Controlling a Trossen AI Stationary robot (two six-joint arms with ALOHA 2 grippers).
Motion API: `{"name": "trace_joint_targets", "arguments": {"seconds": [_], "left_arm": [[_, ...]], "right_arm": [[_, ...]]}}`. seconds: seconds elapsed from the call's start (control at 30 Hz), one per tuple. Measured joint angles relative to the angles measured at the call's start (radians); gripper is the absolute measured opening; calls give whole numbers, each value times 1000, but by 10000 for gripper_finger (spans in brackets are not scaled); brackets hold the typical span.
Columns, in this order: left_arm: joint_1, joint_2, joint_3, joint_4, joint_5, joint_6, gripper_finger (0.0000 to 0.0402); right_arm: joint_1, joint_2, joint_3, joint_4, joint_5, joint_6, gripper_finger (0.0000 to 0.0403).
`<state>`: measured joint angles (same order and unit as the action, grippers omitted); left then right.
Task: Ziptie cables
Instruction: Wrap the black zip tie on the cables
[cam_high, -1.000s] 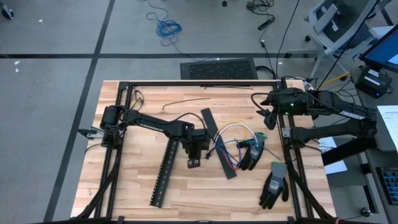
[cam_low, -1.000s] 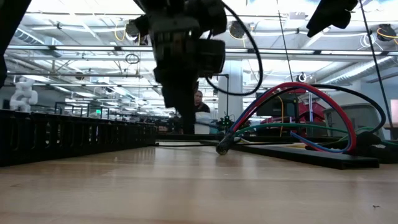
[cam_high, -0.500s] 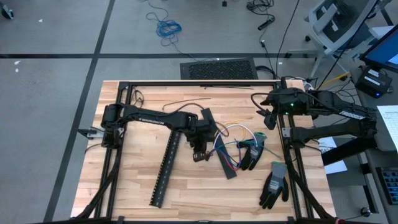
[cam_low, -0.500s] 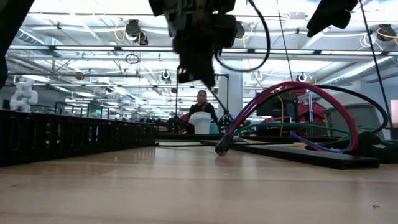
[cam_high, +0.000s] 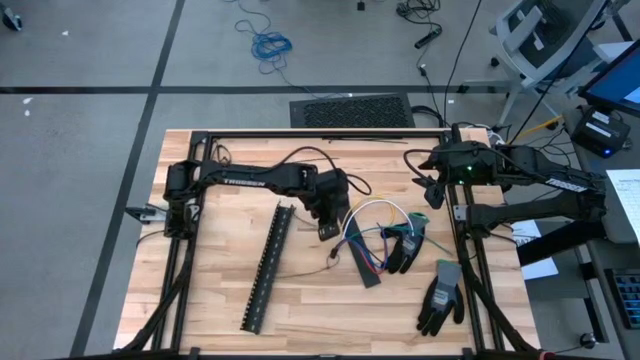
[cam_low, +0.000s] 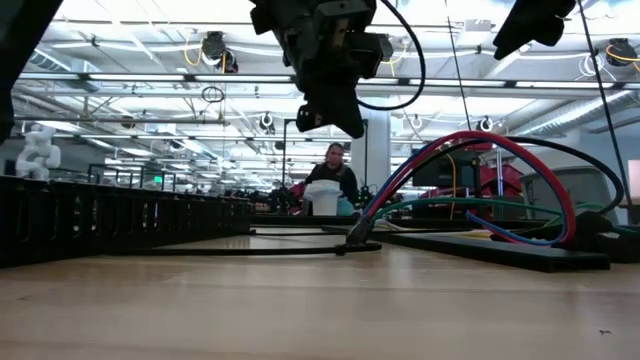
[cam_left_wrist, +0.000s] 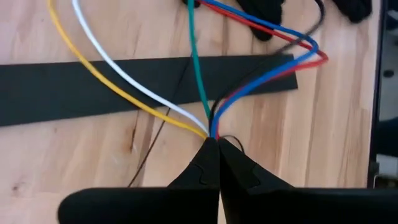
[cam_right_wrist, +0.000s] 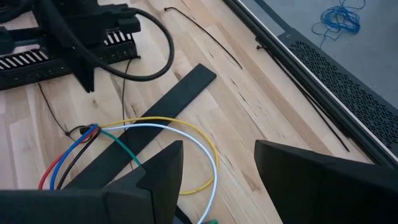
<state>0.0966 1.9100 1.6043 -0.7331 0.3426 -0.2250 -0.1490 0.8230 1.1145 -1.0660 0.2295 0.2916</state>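
Left gripper: I see my left gripper (cam_high: 329, 231) out over the middle of the table (cam_high: 200, 300), raised above the wood in the low view. Its fingers (cam_left_wrist: 205, 165) are pressed tight together, tip to tip. The wire ends lie on the table, well below the tips; I cannot tell whether anything is pinched between them.

Cables: the cables (cam_high: 370, 225) lie right of centre, a loose loop of yellow, white, green, blue and red wires. They cross over the flat black strip (cam_high: 352, 232), and their gathered ends lie well below my left fingertips. In the low view they arch up off the table (cam_low: 480, 160).

Right gripper: my right gripper (cam_right_wrist: 217, 168) waits at the far right of the table, lifted, its jaws standing well apart with nothing between them.

Slotted strip: the black slotted strip (cam_high: 266, 266) lies left of the cables, running from near-left to far-right.

Gloves: one black glove (cam_high: 403, 246) touches the right side of the loop; a second glove (cam_high: 441, 297) lies nearer, at the right edge.

Background: a person (cam_low: 330, 180) is visible beyond the table in the low view.
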Motion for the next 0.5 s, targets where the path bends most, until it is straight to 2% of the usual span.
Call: {"name": "trace_joint_targets", "arguments": {"seconds": [0.13,0.27,0.4,0.5], "left_arm": [[-38,-20,0,-82,-8,113,0],[-112,-23,-29,-196,-102,228,0],[-196,-23,-159,-138,-117,225,0],[-227,-23,-274,-31,-65,98,0]], "right_arm": [[0,0,0,0,0,0,192],[0,0,0,0,0,0,192],[0,0,0,-1,0,0,192],[0,0,0,-1,0,-1,192]]}}
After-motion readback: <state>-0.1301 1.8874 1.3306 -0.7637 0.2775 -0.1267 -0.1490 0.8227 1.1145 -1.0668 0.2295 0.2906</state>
